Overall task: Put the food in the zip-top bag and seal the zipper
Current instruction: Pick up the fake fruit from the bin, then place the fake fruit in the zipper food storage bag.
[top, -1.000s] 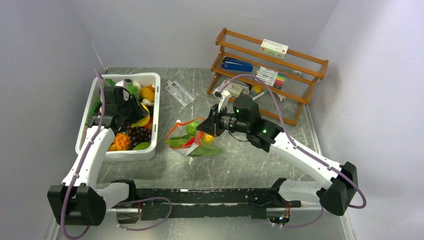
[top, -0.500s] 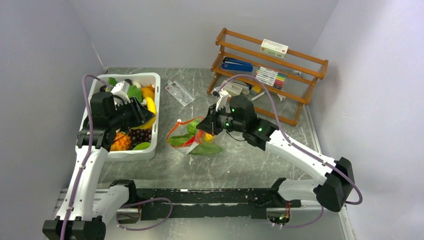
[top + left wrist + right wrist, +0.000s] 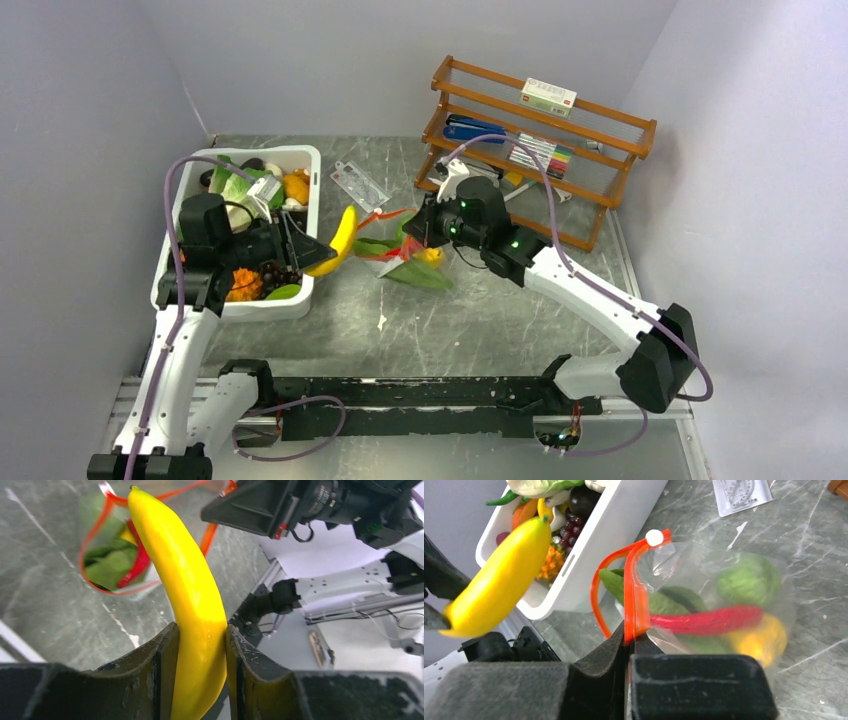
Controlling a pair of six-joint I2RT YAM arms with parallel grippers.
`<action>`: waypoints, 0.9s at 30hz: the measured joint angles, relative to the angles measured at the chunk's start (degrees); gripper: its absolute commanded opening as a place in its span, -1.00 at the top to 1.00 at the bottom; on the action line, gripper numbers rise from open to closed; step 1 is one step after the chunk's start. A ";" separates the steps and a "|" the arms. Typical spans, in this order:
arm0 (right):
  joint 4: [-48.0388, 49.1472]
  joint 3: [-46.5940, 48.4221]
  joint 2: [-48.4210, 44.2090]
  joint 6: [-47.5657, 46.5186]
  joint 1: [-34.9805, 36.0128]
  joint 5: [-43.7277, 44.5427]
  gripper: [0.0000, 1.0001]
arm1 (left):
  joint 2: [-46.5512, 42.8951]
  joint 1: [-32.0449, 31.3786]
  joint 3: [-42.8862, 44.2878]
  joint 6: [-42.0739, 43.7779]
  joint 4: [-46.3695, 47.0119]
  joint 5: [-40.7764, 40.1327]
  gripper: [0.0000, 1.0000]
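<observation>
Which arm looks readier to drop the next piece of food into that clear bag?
The left. The left tool grips the long yellow toy banana, its tip pointing at the open mouth of the clear plastic bag. The right tool is busy pinching the bag's red-orange zipper strip, holding that mouth open.

Yellow banana [image 3: 195, 610], red-orange zipper [image 3: 634, 605], clear bag [image 3: 679, 570] — red chilli [image 3: 714, 620], green fruit [image 3: 748, 579], white bin [image 3: 614, 535]
</observation>
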 measured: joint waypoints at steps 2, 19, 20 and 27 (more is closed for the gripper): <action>0.02 0.61 0.90 0.00 -0.13 0.46 1.00 | -0.04 -0.04 -1.77 -1.70 1.81 3.10 0.28; 3.15 0.83 2.69 -0.07 -0.17 -6.67 1.00 | 5.22 -6.34 -7.04 -7.72 6.75 6.86 0.33; 3.52 0.83 2.78 -0.09 -0.17 -7.48 1.00 | 5.73 -6.86 -7.04 -7.96 7.10 6.67 0.33; 5.16 0.76 2.75 -0.11 -0.17 -11.74 1.00 | 8.57 -7.54 -6.97 -8.39 8.48 4.46 0.31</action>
